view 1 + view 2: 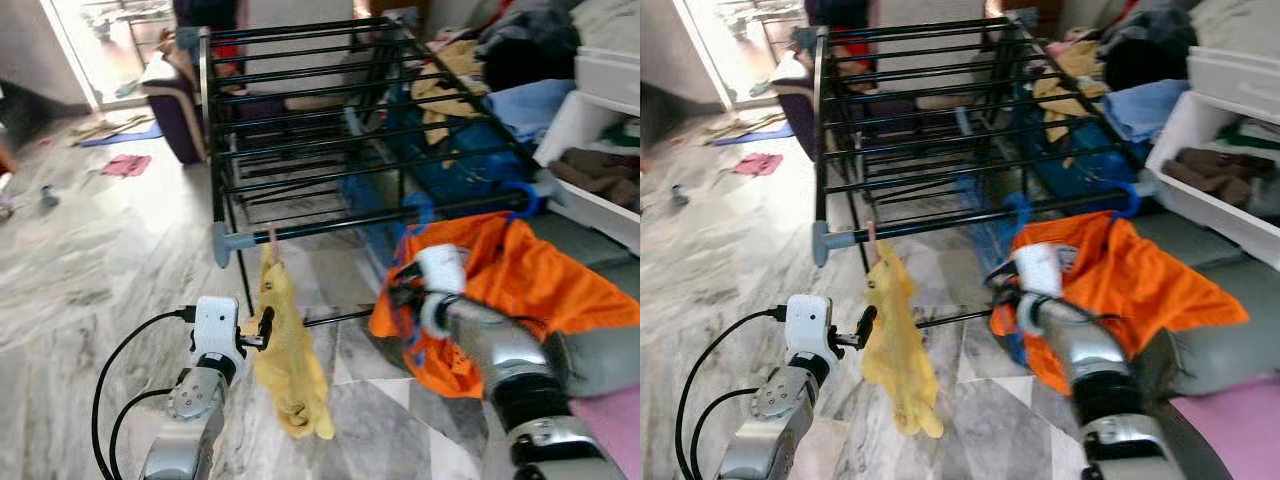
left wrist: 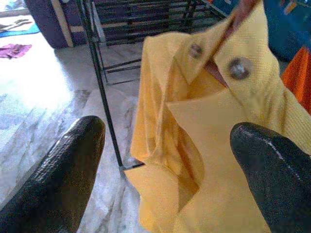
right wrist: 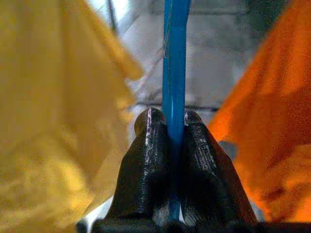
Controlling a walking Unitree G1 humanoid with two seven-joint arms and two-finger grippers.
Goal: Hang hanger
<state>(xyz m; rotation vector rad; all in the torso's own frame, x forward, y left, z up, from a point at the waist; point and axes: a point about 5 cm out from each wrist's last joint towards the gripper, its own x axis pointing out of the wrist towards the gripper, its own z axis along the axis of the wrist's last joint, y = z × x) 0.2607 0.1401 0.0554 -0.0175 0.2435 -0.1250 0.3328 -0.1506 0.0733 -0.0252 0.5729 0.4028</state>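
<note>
You were partway through. The yellow garment point(image 1: 287, 360) already hung from the front rail point(image 1: 380, 218) of the black drying rack point(image 1: 330, 110), on a pinkish hook at about 9 o'clock along that rail. The orange shirt point(image 1: 520, 290) on its blue hanger point(image 3: 174, 73) looked only partly settled: a blue hook point(image 1: 524, 197) sat at the rail's 3 o'clock end, and from the head views I could not be sure whether it was fully seated over the bar.

Your right gripper point(image 3: 170, 121) was pressed together on another, empty blue hanger; in the right wrist view the thin blue bar ran straight out between the two black fingers point(image 3: 146, 160), yellow cloth on one side and orange on the other. In the left eye view that gripper sat at the shirt's 9 o'clock edge, so the hanger's long axis probably ran from your grip up toward 1 o'clock, hook end at the rail, more or less along the rail's line.

Your left gripper point(image 2: 165, 160) was spread wide and held nothing, its fingertips either side of the yellow garment's buttoned collar, just beside the cloth.

What seemed left: confirm the empty hanger's hook was over the rail, then let the right fingers go and draw the arm clear.
</note>
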